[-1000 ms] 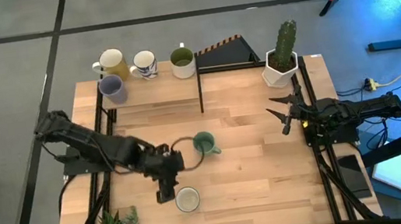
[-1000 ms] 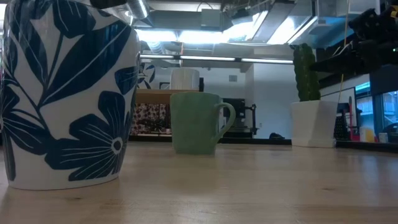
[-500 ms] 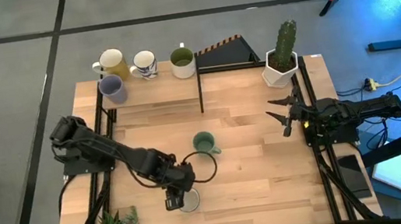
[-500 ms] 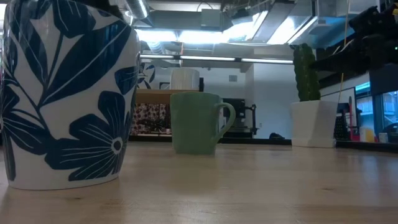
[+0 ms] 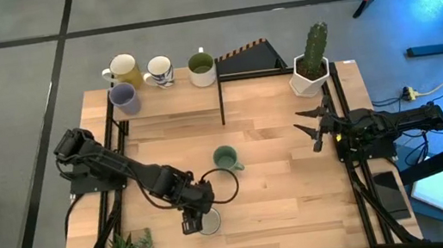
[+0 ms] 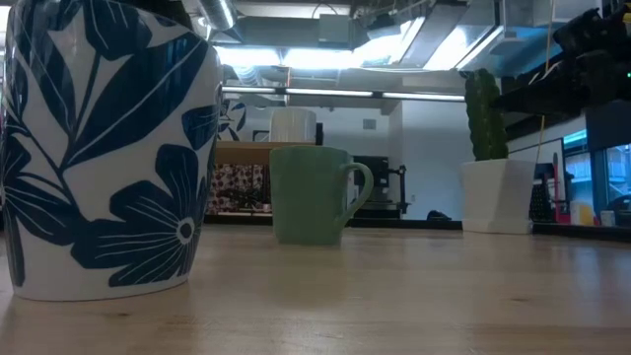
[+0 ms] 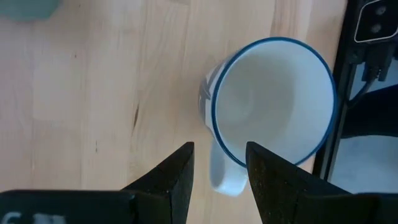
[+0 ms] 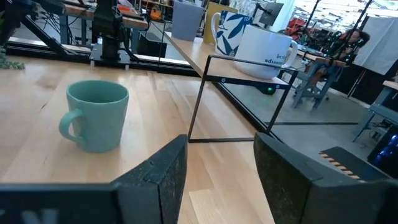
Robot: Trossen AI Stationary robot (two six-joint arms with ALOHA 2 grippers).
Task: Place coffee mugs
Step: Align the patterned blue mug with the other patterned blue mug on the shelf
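Left gripper [image 7: 217, 165] poised above the blue-floral mug [image 7: 270, 102], fingers spread astride its handle for a pinch. Right gripper [image 5: 309, 129] parked right, fingers spread.

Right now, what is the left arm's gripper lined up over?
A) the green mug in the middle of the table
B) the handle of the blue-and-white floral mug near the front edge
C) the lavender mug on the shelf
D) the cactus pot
B: in the left wrist view the left gripper has its jaws open on either side of the handle of the floral mug, and the high view shows it above that mug, apart from the green mug.
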